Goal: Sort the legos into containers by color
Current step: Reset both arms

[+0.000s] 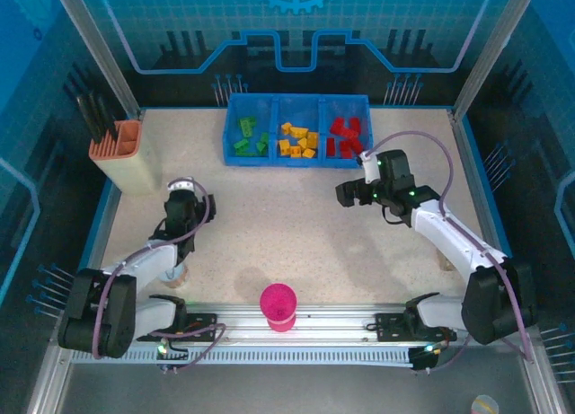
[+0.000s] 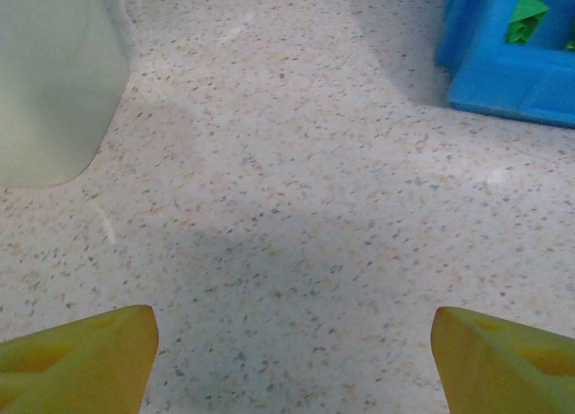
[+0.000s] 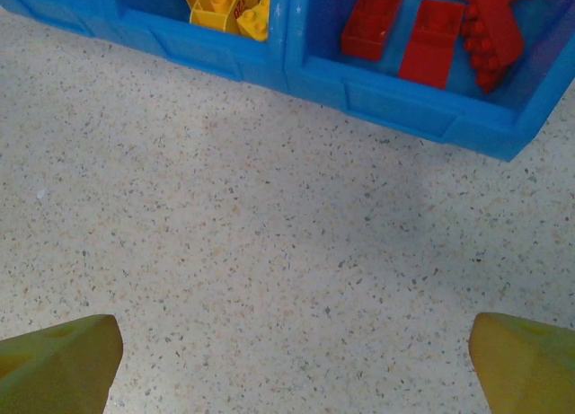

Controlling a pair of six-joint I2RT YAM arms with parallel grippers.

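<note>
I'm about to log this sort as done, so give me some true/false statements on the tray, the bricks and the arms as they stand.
1. The green bricks lie in the tray's left compartment. True.
2. Red bricks share the middle compartment with yellow ones. False: the red bricks fill the right compartment, and the yellow bricks have the middle to themselves.
3. The jaws on the left arm and right arm are open and hold nothing. True.
4. The pink cup lies tipped over inside the tray. False: the cup stands upright at the near edge, between the arm bases.
5. The peach holder stands at the far left, apart from the tray. True.
</note>
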